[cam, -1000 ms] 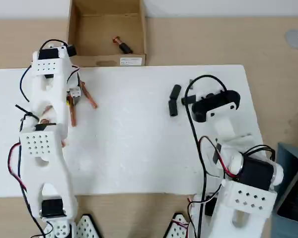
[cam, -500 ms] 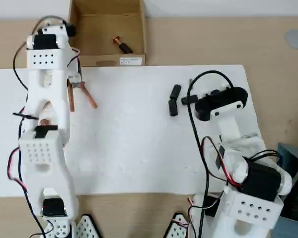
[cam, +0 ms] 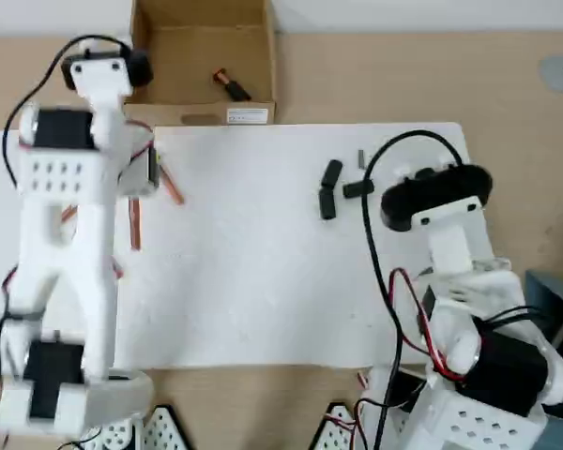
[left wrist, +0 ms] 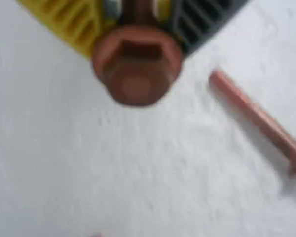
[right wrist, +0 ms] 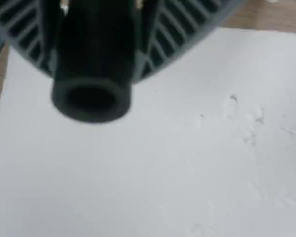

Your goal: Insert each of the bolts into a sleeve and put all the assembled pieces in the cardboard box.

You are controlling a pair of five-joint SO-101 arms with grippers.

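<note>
The left arm [cam: 66, 244] stands tall over the left end of a white foam board [cam: 263, 281] on the desk [cam: 385, 84]. Its jaws, one yellow and one black, are clamped on a copper bolt [left wrist: 136, 64], whose hexagonal head juts out of them toward the wrist camera. A loose bolt [left wrist: 259, 116] lies on the board just beside the held one.

The right arm [cam: 450, 244] is at the board's right side. Its jaws are closed around a black sleeve [right wrist: 92, 74], with the open end of the tube facing the wrist camera. Three more sleeves [cam: 331, 172] [cam: 327, 203] lie on the board close to these jaws.

The cardboard box [cam: 145, 56] sits at the board's far edge, next to the left arm's wrist. One assembled piece [cam: 233, 86] lies inside it.

Compared with a second ago, the left arm has risen from the bolts at the board's left and now looms much larger, its wrist beside the box's left corner. The right arm has drawn slightly to the right, carrying its sleeve. The loose sleeves and the piece in the box lie where they did.
</note>
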